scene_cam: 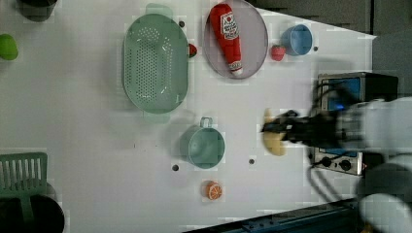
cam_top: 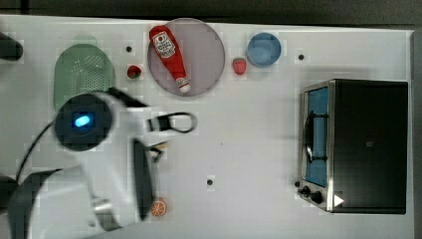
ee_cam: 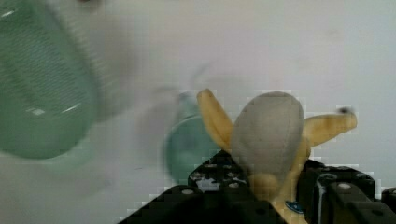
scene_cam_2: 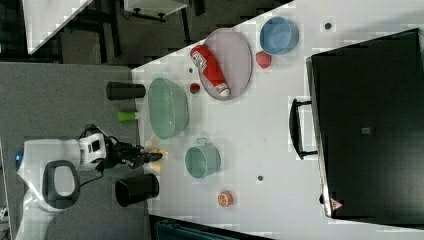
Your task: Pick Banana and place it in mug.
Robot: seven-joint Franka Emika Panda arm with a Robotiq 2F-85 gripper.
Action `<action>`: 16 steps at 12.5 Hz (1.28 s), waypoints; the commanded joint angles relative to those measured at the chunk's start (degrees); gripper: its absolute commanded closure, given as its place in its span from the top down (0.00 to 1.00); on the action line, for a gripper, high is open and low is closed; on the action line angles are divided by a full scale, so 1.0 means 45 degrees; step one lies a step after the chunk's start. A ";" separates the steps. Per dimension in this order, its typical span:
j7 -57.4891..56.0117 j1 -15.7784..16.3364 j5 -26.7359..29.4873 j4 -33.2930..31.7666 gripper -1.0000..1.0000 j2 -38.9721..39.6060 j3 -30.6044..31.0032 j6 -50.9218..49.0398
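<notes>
The peeled banana (ee_cam: pixel 268 140), pale flesh with yellow peel flaps, sits between my gripper's (ee_cam: pixel 273 179) black fingers, and the gripper is shut on it. In the left view the banana (scene_cam: pixel 273 141) hangs at my gripper (scene_cam: pixel 272 127), to the right of the teal-green mug (scene_cam: pixel 206 145). The mug stands upright with its small handle toward the colander. In the right view the held banana (scene_cam_2: pixel 156 152) shows to the left of the mug (scene_cam_2: pixel 202 161). The wrist view has the mug (ee_cam: pixel 187 149) blurred behind the banana.
A pale green colander (scene_cam: pixel 155 63) lies beyond the mug. A ketchup bottle (scene_cam: pixel 227 31) rests on a grey plate (scene_cam: pixel 255 43), beside a strawberry (scene_cam: pixel 277 52) and a light-blue cup (scene_cam: pixel 297 40). An orange slice (scene_cam: pixel 212 190) lies near the mug. A toaster oven (cam_top: pixel 358 144) stands at the top view's right.
</notes>
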 commanded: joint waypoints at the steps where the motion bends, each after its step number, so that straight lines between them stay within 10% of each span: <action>1: 0.2601 0.0075 0.0148 -0.0760 0.36 0.0579 0.0652 0.1582; 8: 0.3885 0.0094 0.0009 -0.2317 0.40 0.2787 0.1142 0.5782; 13: 0.3887 0.0096 -0.0043 -0.2315 0.95 0.3281 0.1136 0.6225; 16: 0.3887 0.0019 -0.0027 -0.2061 1.00 0.2835 0.1039 0.6245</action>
